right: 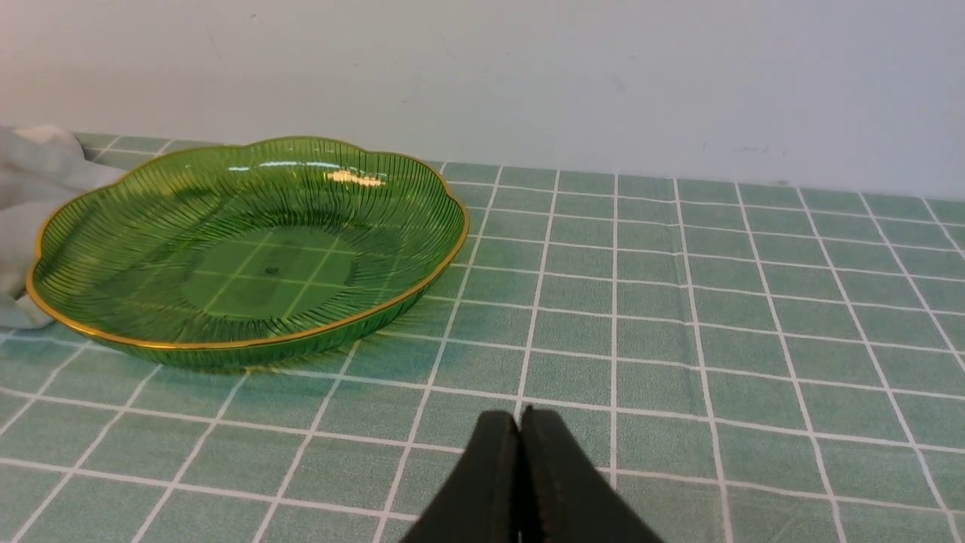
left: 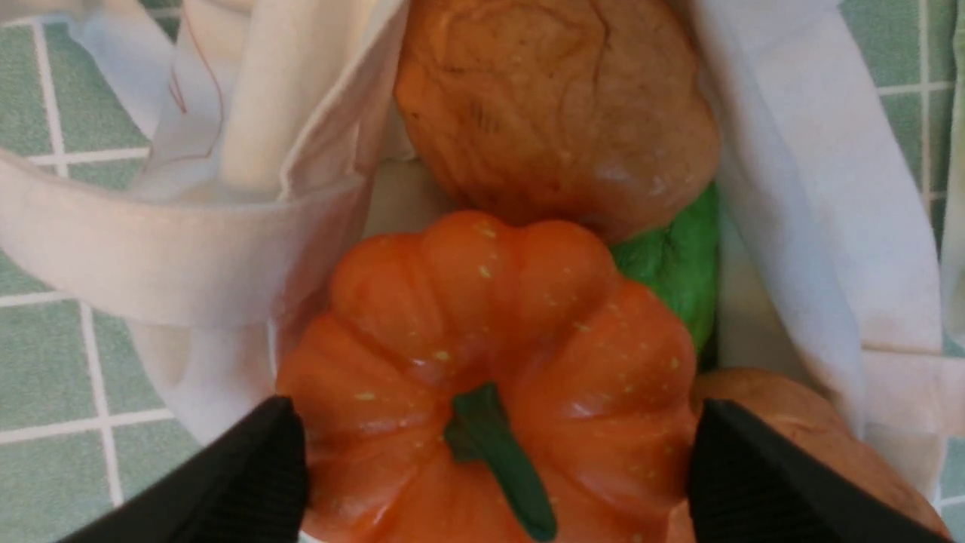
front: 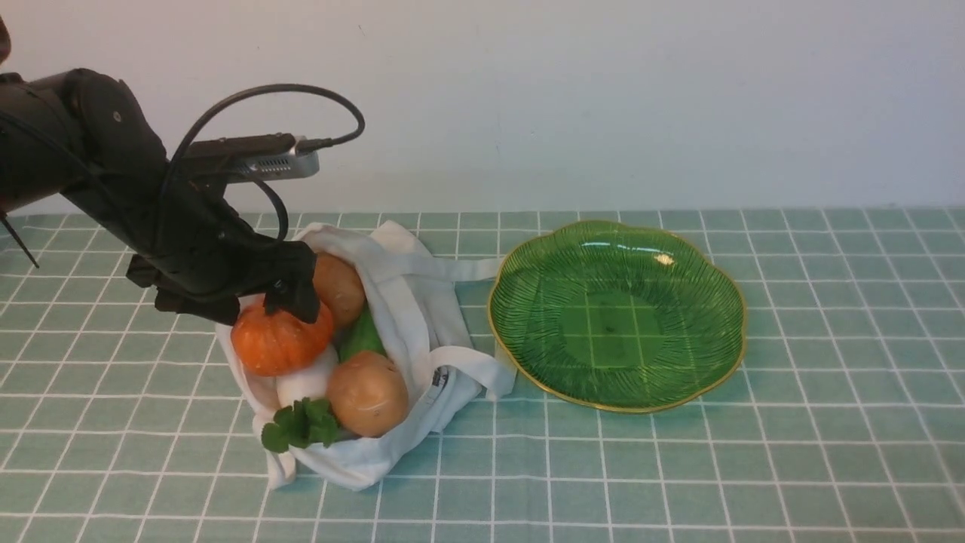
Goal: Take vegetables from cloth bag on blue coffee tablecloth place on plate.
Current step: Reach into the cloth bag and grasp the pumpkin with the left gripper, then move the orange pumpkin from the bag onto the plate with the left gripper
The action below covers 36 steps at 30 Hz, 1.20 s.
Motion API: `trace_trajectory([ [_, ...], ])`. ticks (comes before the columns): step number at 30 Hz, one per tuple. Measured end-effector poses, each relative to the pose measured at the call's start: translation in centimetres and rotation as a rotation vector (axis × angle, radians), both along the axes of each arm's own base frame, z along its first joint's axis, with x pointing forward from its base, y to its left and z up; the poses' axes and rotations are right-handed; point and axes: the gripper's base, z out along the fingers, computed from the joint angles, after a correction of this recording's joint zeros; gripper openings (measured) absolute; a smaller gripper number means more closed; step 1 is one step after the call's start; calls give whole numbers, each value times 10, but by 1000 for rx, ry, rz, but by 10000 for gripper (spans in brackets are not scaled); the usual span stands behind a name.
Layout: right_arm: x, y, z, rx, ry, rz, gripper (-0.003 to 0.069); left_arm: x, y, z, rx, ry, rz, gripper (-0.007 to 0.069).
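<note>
The pumpkin's (left: 482, 354) lower edge is cut off in the wrist view.

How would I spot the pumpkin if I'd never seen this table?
On the checked cloth, left of the green plate, lies an open white bag. The pumpkin in it is the only orange, ribbed thing, unlike the smooth tan potatoes.

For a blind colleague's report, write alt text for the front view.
The left arm's black jaws straddle a ribbed orange pumpkin in a white cloth bag with two round tan potatoes. To the right, an empty scalloped green glass plate sits on a teal, white-gridded tablecloth.
</note>
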Motion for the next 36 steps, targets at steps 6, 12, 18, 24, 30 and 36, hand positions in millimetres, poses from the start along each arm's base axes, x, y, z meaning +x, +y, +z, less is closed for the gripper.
trace_trajectory([
  [6, 0, 0, 0, 0, 0, 0, -15, 4, -1, -7, -11, 19, 5, 585],
  [12, 0, 0, 0, 0, 0, 0, -15, 6, -2, -10, -20, 27, 13, 581],
  [18, 0, 0, 0, 0, 0, 0, -15, 6, -2, -10, -22, 34, 14, 571],
  [24, 0, 0, 0, 0, 0, 0, -15, 0, -2, 2, -22, 7, 12, 571],
  [30, 0, 0, 0, 0, 0, 0, -15, -15, -1, 39, -33, -68, 1, 563],
  [36, 0, 0, 0, 8, 1, -2, -15, -18, -9, 101, -64, -141, -42, 563],
])
